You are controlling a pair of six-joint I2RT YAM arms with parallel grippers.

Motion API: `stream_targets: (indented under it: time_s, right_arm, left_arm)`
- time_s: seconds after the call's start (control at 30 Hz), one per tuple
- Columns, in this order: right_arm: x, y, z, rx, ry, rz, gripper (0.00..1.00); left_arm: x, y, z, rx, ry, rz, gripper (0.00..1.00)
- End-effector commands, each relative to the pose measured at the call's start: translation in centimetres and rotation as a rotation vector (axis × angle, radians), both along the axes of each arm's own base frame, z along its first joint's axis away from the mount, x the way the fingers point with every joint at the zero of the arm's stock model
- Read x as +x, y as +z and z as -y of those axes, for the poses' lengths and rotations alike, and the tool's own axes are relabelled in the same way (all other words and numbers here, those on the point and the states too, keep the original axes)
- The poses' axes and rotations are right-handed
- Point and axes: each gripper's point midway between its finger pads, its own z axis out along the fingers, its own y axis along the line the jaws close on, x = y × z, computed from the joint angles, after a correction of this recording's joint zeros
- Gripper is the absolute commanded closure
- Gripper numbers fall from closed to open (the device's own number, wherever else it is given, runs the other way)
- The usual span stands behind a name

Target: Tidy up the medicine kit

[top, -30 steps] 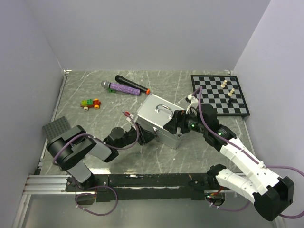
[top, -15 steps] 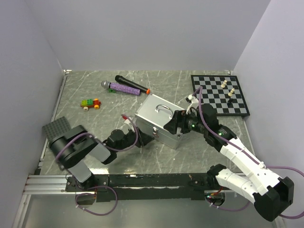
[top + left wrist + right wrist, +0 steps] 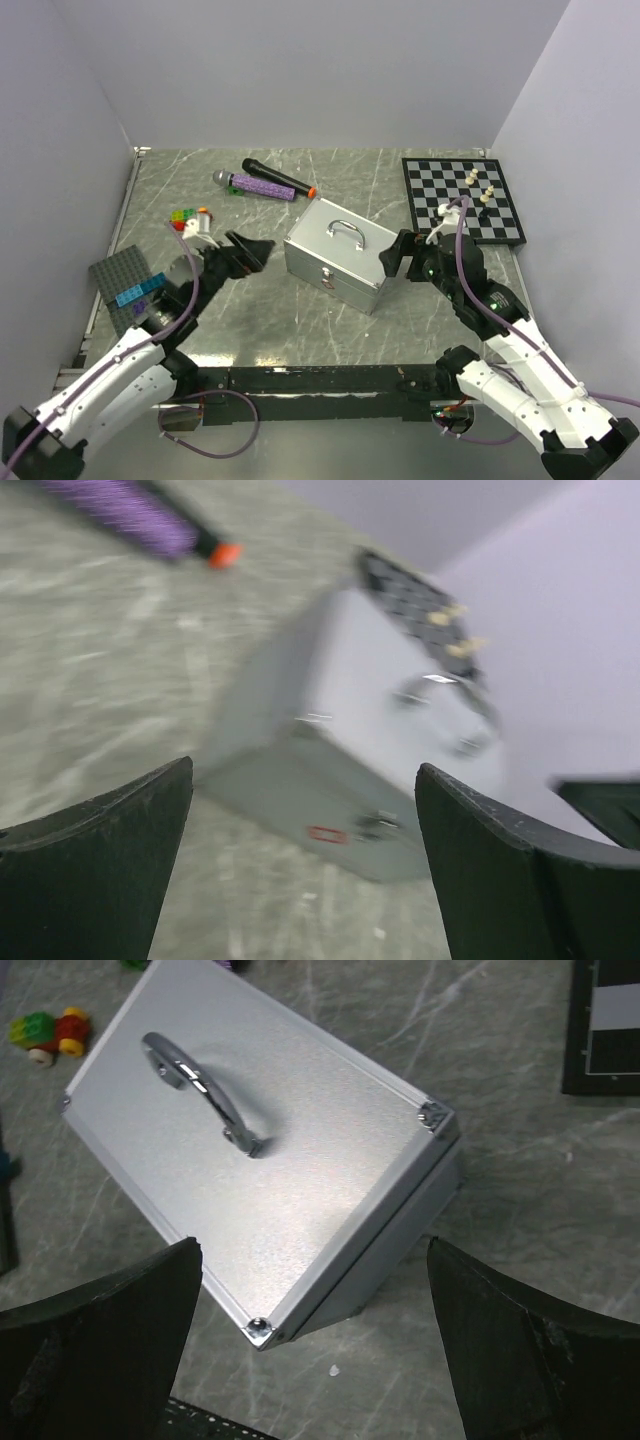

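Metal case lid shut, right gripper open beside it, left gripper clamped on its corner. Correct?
No. The left gripper is open, clear of the metal case, per the top external view. Lid shut, right gripper open beside it: yes.

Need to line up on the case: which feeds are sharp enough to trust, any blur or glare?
Left wrist view: heavily blurred, metal case smeared. Right wrist view: sharp, mild sheen on the lid, handle crisp. Top view: sharp, evenly lit.
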Motion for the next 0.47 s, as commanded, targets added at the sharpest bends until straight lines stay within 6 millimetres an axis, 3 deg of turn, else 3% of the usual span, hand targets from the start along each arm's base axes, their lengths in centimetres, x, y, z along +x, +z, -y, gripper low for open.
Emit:
stream_targets:
  time_s: [0.0,0.23,0.43]
  right_arm:
    - [0.1,-0.2,2.8,-0.057,-0.136,-0.027,0.0]
    - [-0.5,0.0,2.9,-0.022,-0.125,0.028,0.0]
    - [-0.3,-0.2,3.2,-0.021,-0.148,0.028,0.0]
  left_arm:
    - [-0.3,-6.8,-5.0,0.134,0.119,-0.316,0.04]
    - [0.5,-4.0,-10.7,0.08,0.457,-0.308,0.04]
    - [0.7,-3.6,-10.9,0.058,0.492,-0.345,0.04]
